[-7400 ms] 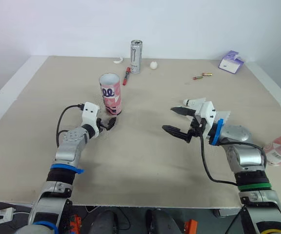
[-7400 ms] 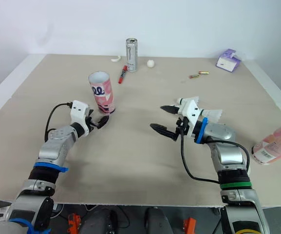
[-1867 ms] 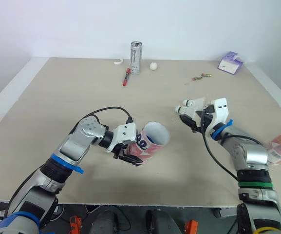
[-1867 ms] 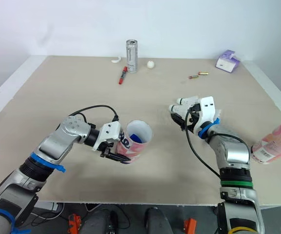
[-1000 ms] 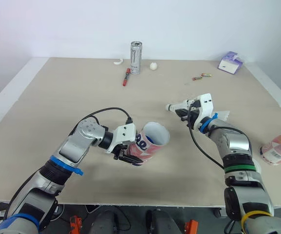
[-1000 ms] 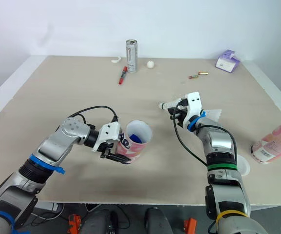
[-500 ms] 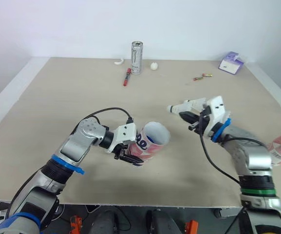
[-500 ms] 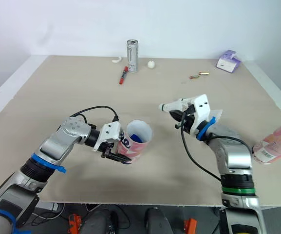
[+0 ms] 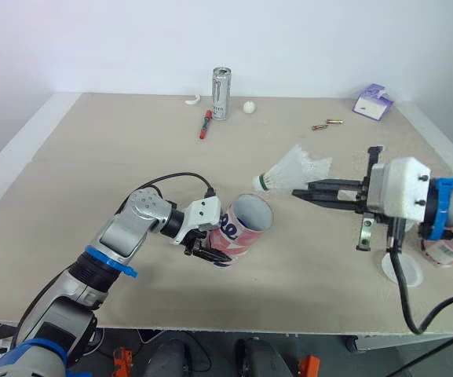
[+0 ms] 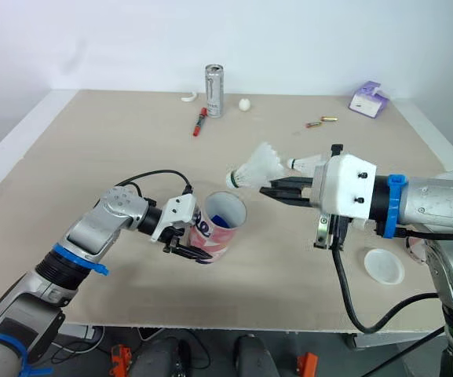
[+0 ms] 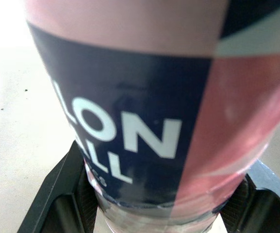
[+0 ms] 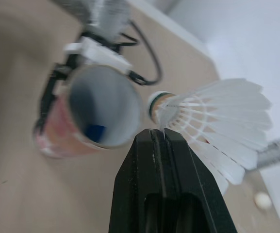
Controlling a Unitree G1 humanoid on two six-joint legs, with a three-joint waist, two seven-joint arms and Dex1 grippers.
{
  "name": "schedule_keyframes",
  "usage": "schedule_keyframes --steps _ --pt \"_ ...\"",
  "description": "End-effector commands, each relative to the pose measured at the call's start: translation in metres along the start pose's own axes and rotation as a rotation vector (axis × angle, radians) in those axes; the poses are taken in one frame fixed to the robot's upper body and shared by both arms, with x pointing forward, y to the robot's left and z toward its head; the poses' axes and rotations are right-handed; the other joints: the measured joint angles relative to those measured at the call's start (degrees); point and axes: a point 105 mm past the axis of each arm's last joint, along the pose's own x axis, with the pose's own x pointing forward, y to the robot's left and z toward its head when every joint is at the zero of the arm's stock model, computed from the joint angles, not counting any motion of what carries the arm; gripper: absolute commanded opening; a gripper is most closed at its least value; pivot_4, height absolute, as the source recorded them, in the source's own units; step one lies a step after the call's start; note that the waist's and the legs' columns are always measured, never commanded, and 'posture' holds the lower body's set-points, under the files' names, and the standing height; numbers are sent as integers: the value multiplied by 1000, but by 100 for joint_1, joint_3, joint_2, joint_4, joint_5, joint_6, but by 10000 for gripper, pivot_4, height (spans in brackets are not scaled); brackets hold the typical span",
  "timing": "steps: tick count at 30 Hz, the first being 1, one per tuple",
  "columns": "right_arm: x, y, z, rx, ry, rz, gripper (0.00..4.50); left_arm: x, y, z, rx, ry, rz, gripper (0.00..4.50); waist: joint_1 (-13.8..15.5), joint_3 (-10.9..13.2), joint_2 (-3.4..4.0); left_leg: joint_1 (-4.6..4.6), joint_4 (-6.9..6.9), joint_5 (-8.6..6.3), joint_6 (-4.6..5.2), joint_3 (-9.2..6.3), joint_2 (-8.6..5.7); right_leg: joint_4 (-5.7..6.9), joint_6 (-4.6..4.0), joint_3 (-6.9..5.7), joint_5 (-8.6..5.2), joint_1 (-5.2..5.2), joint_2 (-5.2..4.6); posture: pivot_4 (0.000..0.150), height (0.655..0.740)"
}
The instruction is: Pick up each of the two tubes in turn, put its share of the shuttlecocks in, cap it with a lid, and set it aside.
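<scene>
L gripper [image 9: 213, 245] clamped on pink-and-navy cardboard tube [image 9: 243, 228]; tube held tilted low over beige table [image 9: 93, 157], open mouth twd R arm. R gripper [image 9: 298, 191] pinched on feather skirt of white shuttlecock [image 9: 291, 170]; cork end just beside tube mouth, outside it. Round white lid [image 9: 401, 269] seen on table by R arm.

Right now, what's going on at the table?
The left claw grips the pink tube, tilted with its open mouth toward the right arm. The right claw pinches a shuttlecock by its feathers, cork end just above the tube's mouth, not yet inside. A white lid lies on the table near the right arm.
</scene>
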Motion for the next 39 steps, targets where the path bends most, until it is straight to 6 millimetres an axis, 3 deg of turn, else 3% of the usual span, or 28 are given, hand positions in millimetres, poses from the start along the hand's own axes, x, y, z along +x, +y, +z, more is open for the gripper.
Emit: schedule_keyframes --steps 1,11,12,14,16,20,22,23,27,28,31,33,36,39 --pt "1 5 11 -99 0 58 421 5 -5 -11 -29 42 -24 26639 0 0 0 0 0 0 0 0 0 0 0 0 0 0 -1 1500 7400" --pt "14 15 12 -102 -31 126 421 5 -6 -11 -33 43 -18 26639 1 0 0 -1 0 0 0 0 0 0 -4 -2 -3 -2 -2 1500 7400" --pt "15 14 13 -97 -34 127 6343 5 -6 -11 -33 43 -17 26639 1 0 0 -1 0 0 0 1 0 0 -4 -1 -3 -3 -2 1500 7400" --pt "16 13 14 -95 -38 126 11135 5 -7 -12 -33 44 -16 26639 4 0 0 -1 0 0 0 -1 1 0 -4 -4 -2 -3 -2 1500 7400" --pt "16 11 17 -79 -49 120 21043 4 -7 -12 -34 44 -16 26639 4 0 0 -2 -1 0 0 -2 1 0 -6 -5 -3 -3 -3 1500 7400" --pt "13 5 18 11 -78 66 31324 4 -7 -12 -31 46 -17 26639 3 0 0 -2 -1 -1 0 -2 1 0 -7 -5 -4 -3 -4 1500 7400" --pt "10 -4 16 130 -110 -23 41972 5 -7 -12 -30 46 -20 26639 4 0 -2 -2 -1 -1 -1 -4 2 0 -8 -6 -5 -3 -4 1500 7400" --pt "3 -15 6 249 -114 -119 44920 5 -7 -12 -29 46 -21 26639 4 0 -3 -3 -1 -1 0 -5 2 0 -9 -6 -4 -2 -5 1500 7400" --pt "-30 -36 -52 570 -60 -465 44920 5 -7 -11 -26 45 -25 26639 9 -5 -26 -5 0 -1 -2 -3 1 0 -50 -5 17 1 -14 1500 7400" --pt "-43 -39 -76 627 -18 -590 44920 6 -7 -11 -25 45 -26 26639 6 -5 -23 -4 0 -2 -2 -2 0 -2 -50 -5 18 1 -14 1500 7400" --pt "-72 -35 -131 782 106 -832 44920 5 -7 -11 -24 46 -28 26639 12 -9 -30 -3 -3 -4 2 -5 -1 -3 -45 -6 15 2 -6 1500 7400" --pt "-81 -31 -156 830 173 -926 44920 5 -7 -11 -24 47 -29 26639 5 -10 -25 -3 -3 -4 2 0 -4 -2 -43 -1 15 0 -6 1500 7400" --pt "-83 -26 -181 870 242 -992 44920 5 -7 -11 -23 48 -29 26639 -1 -11 -12 -2 -4 -4 2 4 -5 -1 -40 5 15 -2 -2 1500 7400" --pt "-81 -23 -193 908 268 -1008 44920 6 -7 -10 -22 47 -30 26639 -4 -12 -6 -1 -4 -4 2 1 -4 2 -3 6 -5 -2 2 1500 7400"
